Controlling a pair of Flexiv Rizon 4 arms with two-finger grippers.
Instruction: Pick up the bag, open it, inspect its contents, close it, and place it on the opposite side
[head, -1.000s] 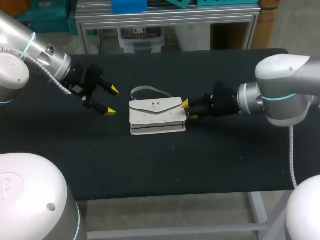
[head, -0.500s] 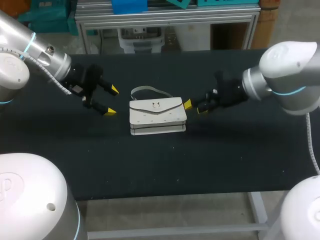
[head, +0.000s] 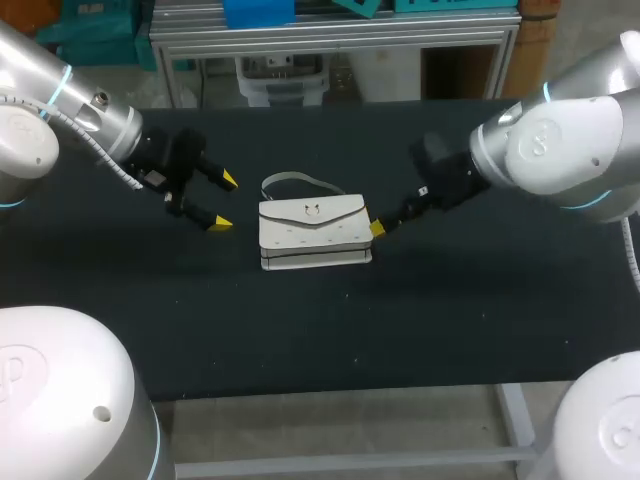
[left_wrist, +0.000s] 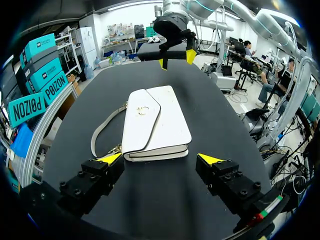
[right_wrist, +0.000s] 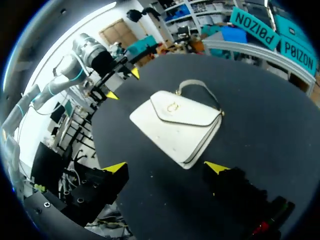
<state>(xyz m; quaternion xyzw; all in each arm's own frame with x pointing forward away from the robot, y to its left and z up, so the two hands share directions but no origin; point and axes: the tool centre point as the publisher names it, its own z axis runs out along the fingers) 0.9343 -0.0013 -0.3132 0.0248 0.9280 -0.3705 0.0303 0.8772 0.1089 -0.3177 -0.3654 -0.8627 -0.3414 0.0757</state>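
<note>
bag (head: 315, 232): a white flap handbag with a ring clasp, lying flat and closed near the middle of the black worktop (head: 450, 320). it has not shifted in the last second.
strap (head: 293, 180): loops out loose from the bag's far edge and rests on the worktop.
right claw (right_wrist: 165, 167): spread wide and holding nothing. the bag's near corner sits ahead of it, between the two yellow tips, and neither finger touches the bag. in the head view only one tip shows, just beside the bag's right edge.
right arm, change: a second ago it reached in low and level at the bag's right side. since then the arm has swung up and round, so the claw now tilts down toward that edge.
left claw (head: 224, 201): wide and empty, hanging off the bag's left side with a clear gap. it has not moved.
meaning: judging by this, the right arm is re-aiming for a grip on the bag's right end. the pick-up has not yet begun, and opening, inspecting, closing and placing all remain.
</note>
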